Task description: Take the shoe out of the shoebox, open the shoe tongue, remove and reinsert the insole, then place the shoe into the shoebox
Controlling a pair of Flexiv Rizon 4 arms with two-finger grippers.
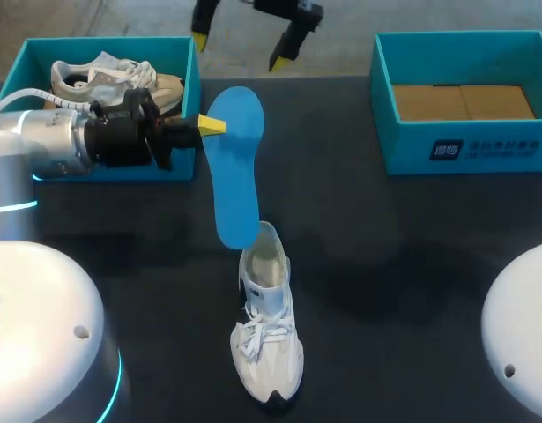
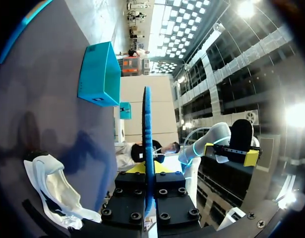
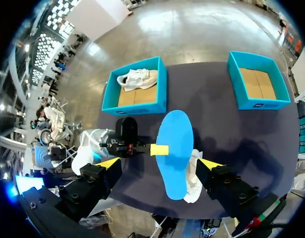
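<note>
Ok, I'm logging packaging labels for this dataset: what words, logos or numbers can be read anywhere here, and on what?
Dark logo and lettering on the front wall of the right shoebox: too small and blurred to read.
Left shoebox, blue insole, white shoe on the table: no readable text shows.

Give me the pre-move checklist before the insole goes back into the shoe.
1. Left jaws shut on the insole: ok.
2. Insole's lower end over the heel opening of the shoe: ok in the head view.
3. Shoe upright on the table: ok.
4. Shoe opened wide enough: cannot tell.
5. Right jaws steadying the shoe: not ok, open and away from it.
</note>
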